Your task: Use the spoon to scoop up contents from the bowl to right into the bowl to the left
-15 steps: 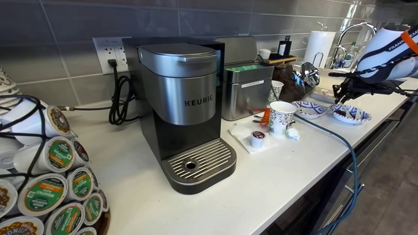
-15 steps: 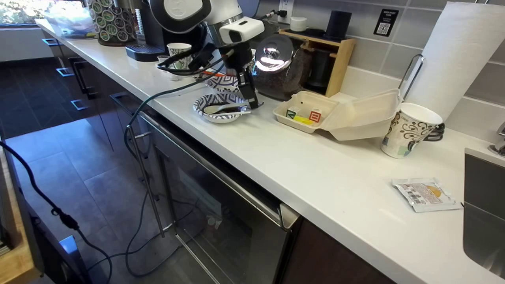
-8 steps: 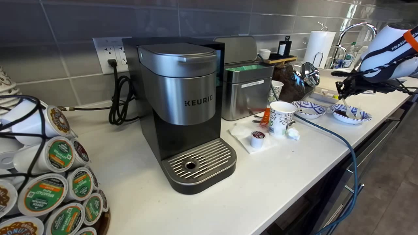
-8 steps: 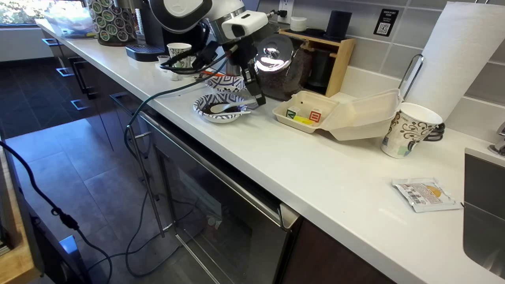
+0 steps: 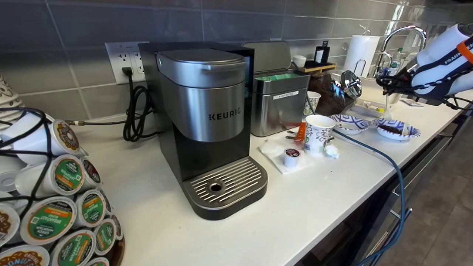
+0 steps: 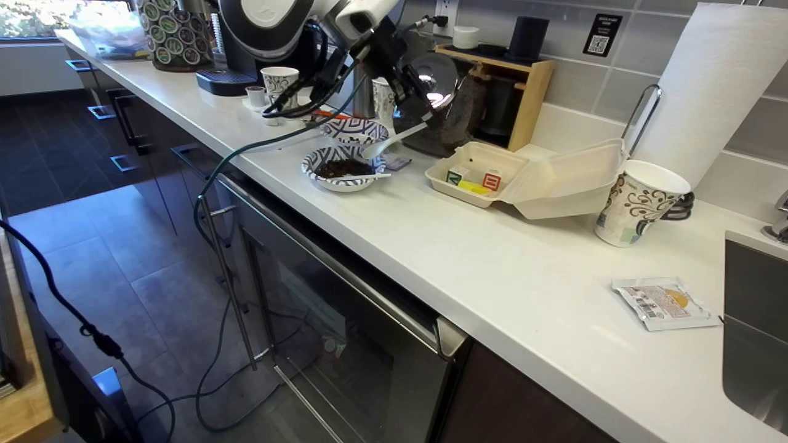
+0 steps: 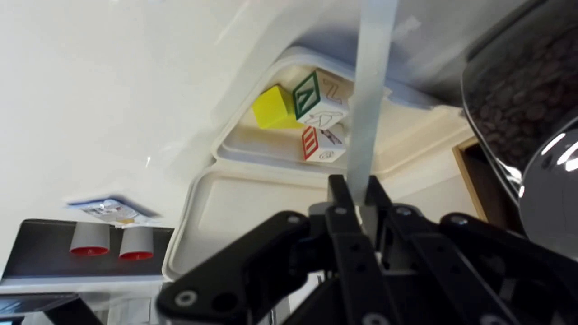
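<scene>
My gripper [image 7: 356, 181] is shut on the handle end of a white plastic spoon [image 7: 372, 81]. In an exterior view the spoon [image 6: 394, 140] slants down from the fingertips, its head in front of the far rim of the right bowl [image 6: 345, 186]; whether it touches that rim I cannot tell. Dark crumbly contents [image 6: 343, 168] fill the floor of this blue-and-white patterned bowl. A similarly patterned left bowl [image 5: 349, 122] stands beside it; its inside shows little. The wrist view shows neither bowl.
A second white utensil [image 6: 363, 177] lies across the right bowl. An open takeout box [image 6: 474, 166] with blocks sits close by, and a glass jar of beans [image 7: 533, 85] stands behind. A blue cable [image 6: 271, 143] hangs over the counter edge near the bowls.
The jaws have closed on the spoon's handle. The gripper has risen and tilted, lifting the spoon off the dark contents toward the right bowl's far rim.
</scene>
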Controlling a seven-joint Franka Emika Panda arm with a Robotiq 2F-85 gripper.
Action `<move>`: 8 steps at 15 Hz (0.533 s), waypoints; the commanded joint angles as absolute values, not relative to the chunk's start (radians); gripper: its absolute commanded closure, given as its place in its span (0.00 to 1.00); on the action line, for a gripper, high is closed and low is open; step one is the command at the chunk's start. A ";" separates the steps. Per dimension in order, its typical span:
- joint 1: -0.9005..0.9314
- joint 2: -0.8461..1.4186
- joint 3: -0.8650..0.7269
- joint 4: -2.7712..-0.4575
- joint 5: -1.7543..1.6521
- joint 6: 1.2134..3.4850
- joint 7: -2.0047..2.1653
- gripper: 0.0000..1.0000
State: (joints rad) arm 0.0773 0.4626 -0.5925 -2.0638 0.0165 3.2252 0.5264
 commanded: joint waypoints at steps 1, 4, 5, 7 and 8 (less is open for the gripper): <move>0.267 0.528 -0.778 -2.121 0.059 3.352 0.588 0.97; 0.415 0.597 -0.918 -2.154 0.136 3.391 0.607 0.97; 0.464 0.620 -0.960 -2.168 0.168 3.400 0.611 0.97; 0.534 0.656 -1.008 -2.187 0.222 3.391 0.617 0.97; 0.560 0.677 -1.023 -2.190 0.251 3.397 0.628 0.97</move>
